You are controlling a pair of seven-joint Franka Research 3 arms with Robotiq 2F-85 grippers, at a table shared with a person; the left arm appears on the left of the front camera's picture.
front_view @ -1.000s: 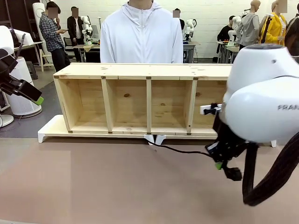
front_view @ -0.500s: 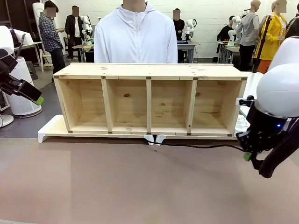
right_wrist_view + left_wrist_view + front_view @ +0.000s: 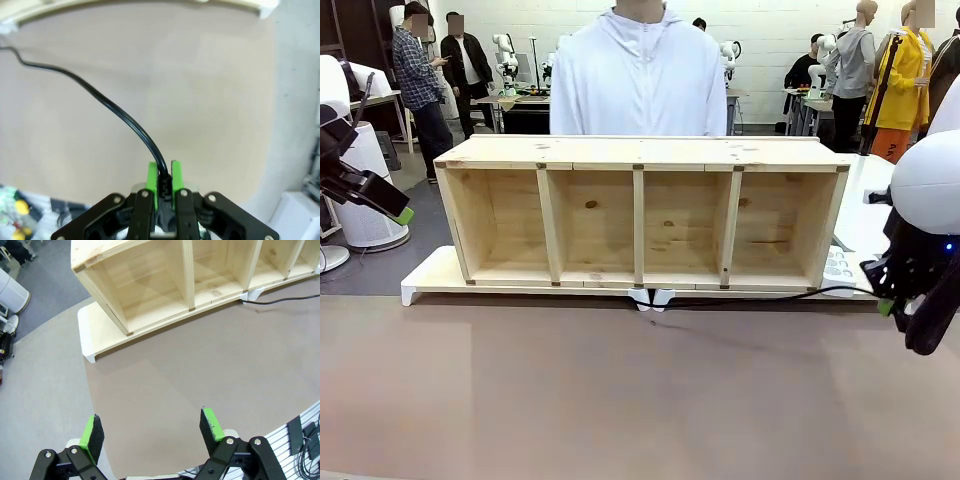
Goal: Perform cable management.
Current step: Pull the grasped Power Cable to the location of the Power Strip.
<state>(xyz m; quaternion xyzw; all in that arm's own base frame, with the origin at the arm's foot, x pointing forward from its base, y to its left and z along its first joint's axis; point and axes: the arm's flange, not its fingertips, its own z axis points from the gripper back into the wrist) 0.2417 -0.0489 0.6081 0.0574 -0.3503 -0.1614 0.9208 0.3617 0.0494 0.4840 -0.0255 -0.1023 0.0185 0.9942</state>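
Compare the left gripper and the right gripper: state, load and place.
The left gripper is open; the right gripper is shut on the cable. The left gripper holds nothing; from the right gripper the cable runs toward the shelf. The left gripper hangs off the shelf's left end, the right gripper off its right end. Both are black with green pads.

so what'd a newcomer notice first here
The long wooden shelf with four open bays spans the table's far side, a person in white behind it. The right pincer is shut on the thin black cable running along the shelf's base; the left pincer hangs open.
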